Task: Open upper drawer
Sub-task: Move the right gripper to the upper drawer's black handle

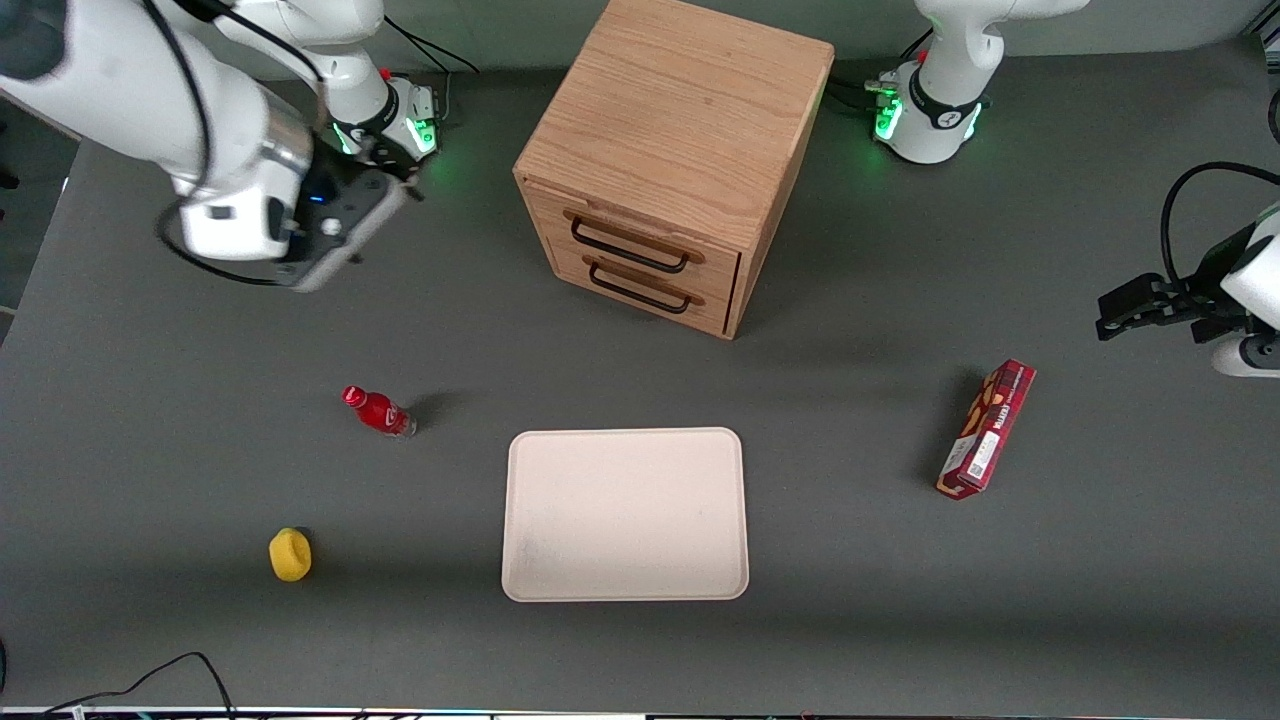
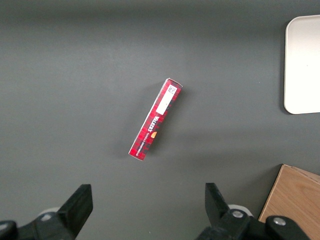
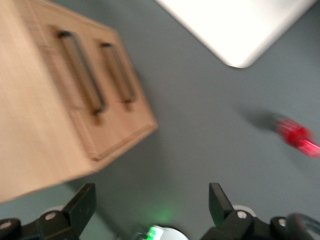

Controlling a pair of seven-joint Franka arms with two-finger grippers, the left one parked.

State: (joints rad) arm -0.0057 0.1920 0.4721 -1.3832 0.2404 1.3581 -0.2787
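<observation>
The wooden cabinet (image 1: 680, 120) stands at the back middle of the table, both drawers shut. The upper drawer (image 1: 640, 232) has a black bar handle (image 1: 628, 247), just above the lower drawer (image 1: 640, 285). My right gripper (image 1: 390, 175) hangs above the table, well off toward the working arm's end from the cabinet, near that arm's base. It is open and empty. In the right wrist view the gripper (image 3: 151, 195) has its fingers wide apart, and the upper drawer (image 3: 75, 75) and lower drawer (image 3: 120, 75) show large on the left.
A cream tray (image 1: 625, 515) lies nearer the front camera than the cabinet. A red bottle (image 1: 378, 411) and a yellow object (image 1: 290, 554) lie toward the working arm's end. A red box (image 1: 986, 428) lies toward the parked arm's end.
</observation>
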